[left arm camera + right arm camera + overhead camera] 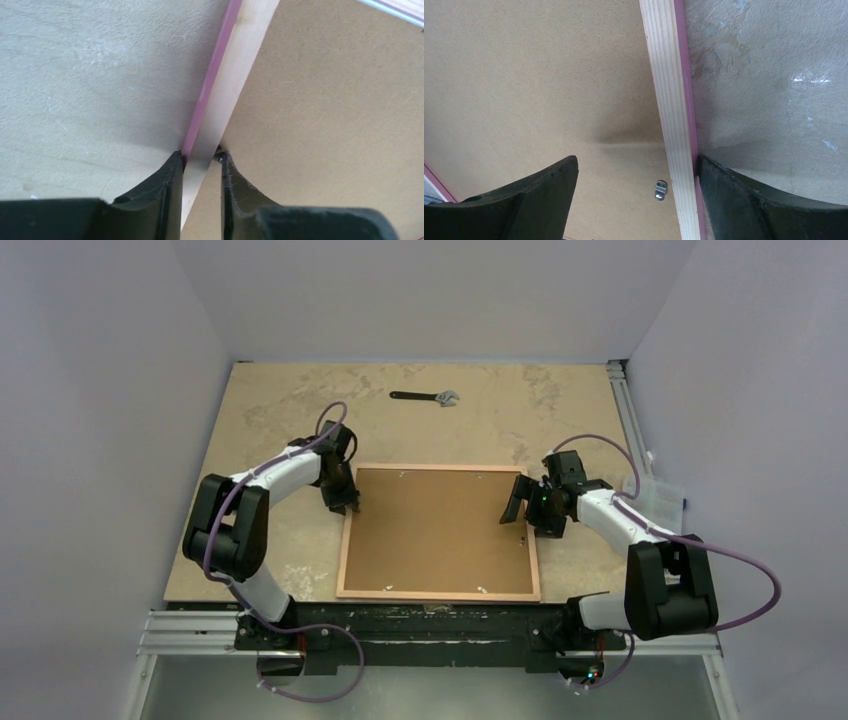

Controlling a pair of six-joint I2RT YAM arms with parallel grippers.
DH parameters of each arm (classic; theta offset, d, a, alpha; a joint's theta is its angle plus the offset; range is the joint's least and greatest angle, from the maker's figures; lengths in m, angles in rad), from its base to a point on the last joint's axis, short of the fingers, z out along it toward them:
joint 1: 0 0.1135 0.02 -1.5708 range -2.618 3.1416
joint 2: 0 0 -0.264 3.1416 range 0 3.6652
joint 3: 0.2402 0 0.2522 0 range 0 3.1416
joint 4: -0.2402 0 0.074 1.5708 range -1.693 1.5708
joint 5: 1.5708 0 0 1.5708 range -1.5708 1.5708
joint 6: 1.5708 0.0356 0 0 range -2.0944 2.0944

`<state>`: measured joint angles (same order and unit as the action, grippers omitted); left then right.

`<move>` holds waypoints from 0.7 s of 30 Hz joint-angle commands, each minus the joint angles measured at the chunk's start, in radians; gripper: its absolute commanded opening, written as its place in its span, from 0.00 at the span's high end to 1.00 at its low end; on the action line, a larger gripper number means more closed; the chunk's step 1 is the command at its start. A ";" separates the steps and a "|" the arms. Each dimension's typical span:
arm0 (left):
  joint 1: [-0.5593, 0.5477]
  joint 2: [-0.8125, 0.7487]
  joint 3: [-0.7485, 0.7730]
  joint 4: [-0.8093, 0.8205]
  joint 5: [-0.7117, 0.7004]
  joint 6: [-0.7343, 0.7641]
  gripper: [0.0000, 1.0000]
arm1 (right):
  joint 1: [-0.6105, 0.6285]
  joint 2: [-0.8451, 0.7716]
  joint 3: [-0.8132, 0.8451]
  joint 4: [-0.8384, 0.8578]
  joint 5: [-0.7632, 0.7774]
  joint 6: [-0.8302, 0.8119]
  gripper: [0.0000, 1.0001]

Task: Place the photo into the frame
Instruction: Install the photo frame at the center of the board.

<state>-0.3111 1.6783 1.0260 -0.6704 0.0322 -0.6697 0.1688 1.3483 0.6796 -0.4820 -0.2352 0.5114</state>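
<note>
Pink frame (225, 95) edge shows in wrist views; wrench (425, 396) only overhead.

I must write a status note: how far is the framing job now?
Done: the frame lies face down with the brown backing board seated in it. In hand: the left jaws pinch its left rail; the right jaws stand open astride the right rail. Left: unclear, because the photo is not in view; it may be under the board or not yet inserted.
</note>
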 commanded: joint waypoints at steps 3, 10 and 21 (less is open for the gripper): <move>-0.008 0.061 -0.009 0.097 -0.003 -0.008 1.00 | 0.015 0.066 -0.048 0.005 -0.072 -0.005 0.12; -0.008 0.000 -0.036 0.132 0.064 -0.025 0.97 | 0.015 0.069 -0.045 0.001 -0.067 -0.009 0.13; -0.006 -0.090 -0.031 0.149 0.152 -0.048 0.46 | 0.015 0.069 -0.045 0.003 -0.067 -0.012 0.13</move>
<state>-0.3038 1.6329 0.9867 -0.6056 0.0830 -0.6727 0.1680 1.3548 0.6853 -0.4877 -0.2375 0.5030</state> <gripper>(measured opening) 0.505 0.873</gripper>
